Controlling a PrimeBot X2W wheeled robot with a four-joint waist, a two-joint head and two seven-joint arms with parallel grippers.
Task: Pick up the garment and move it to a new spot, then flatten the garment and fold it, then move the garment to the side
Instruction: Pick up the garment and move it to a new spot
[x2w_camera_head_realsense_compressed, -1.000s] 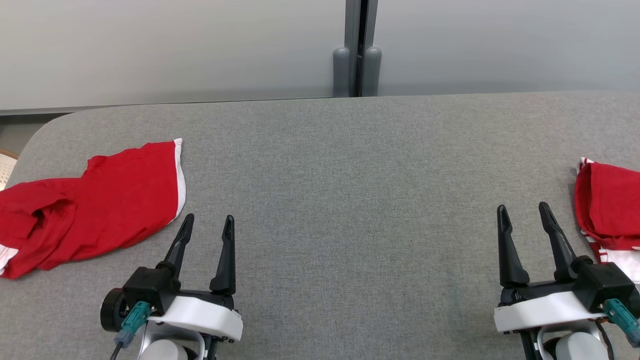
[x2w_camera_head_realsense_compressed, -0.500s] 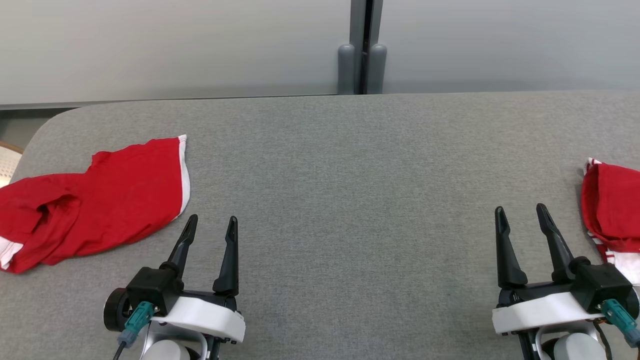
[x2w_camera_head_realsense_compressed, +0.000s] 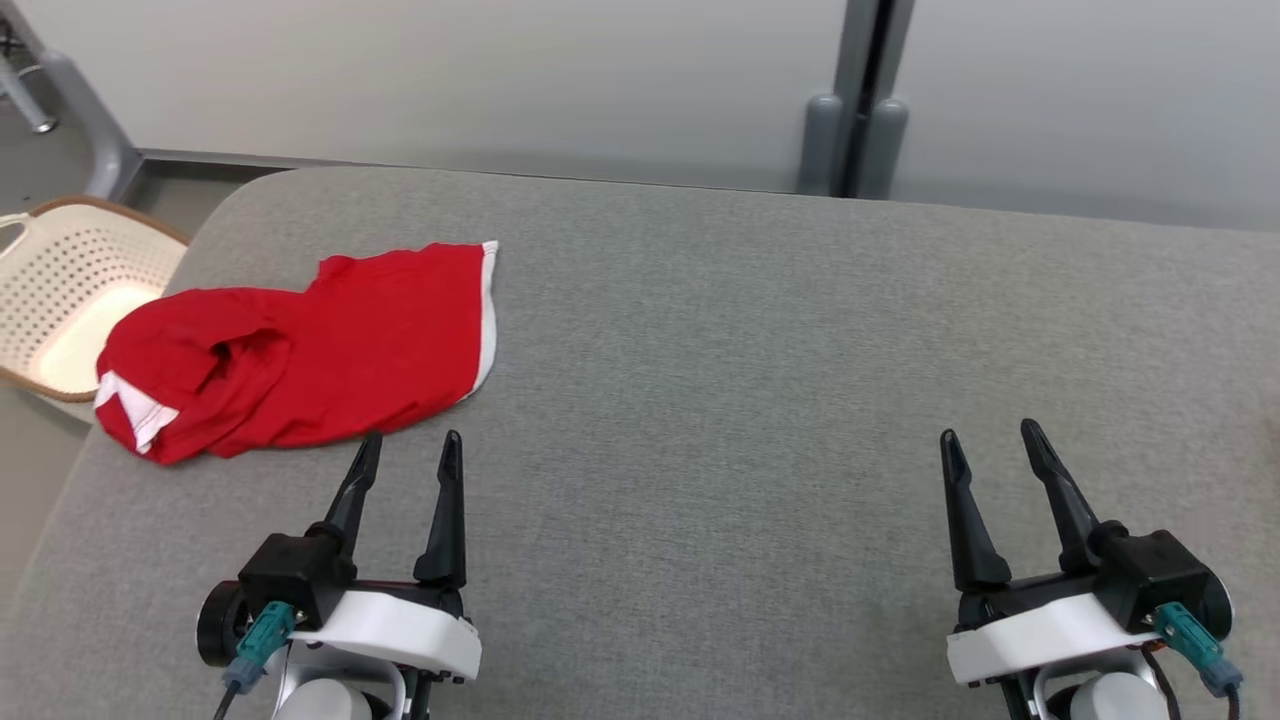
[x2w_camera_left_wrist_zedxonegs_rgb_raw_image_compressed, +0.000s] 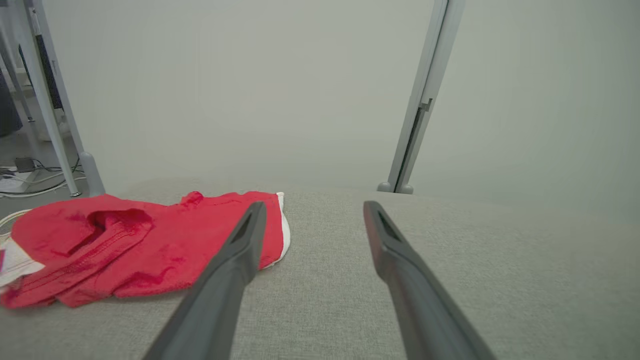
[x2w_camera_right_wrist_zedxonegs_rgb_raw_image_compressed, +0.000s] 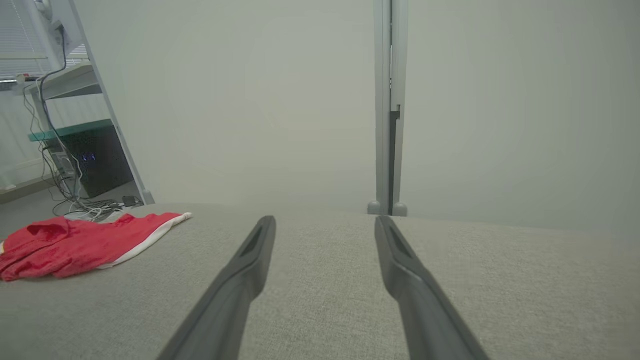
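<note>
While both arms are hovering above the near edge of the grey padded table (x2w_camera_head_realsense_compressed: 700, 400), the left gripper (x2w_camera_head_realsense_compressed: 412, 440) is holding its two long dark fingers spread wide with nothing between them. The right gripper (x2w_camera_head_realsense_compressed: 988, 432) is sitting well apart from it on the other side, its jaws likewise gaping and gripping nothing. Both pairs of fingers are pointing away from the robot across the tabletop.

Just beyond the left gripper's outer fingertip, the red garment (x2w_camera_head_realsense_compressed: 330, 340) is lying crumpled on the left part of the table. A white band is running down its right edge and a white patch is showing at its near-left corner. The fingertip is well above the level of the cloth, and the two are not touching.

Farther left, off the end of the table, a pale perforated basket (x2w_camera_head_realsense_compressed: 60, 290) with a brown rim is sitting lower down. Beyond the table's far edge, a grey upright post (x2w_camera_head_realsense_compressed: 855, 130) is standing between plain pale wall panels.
</note>
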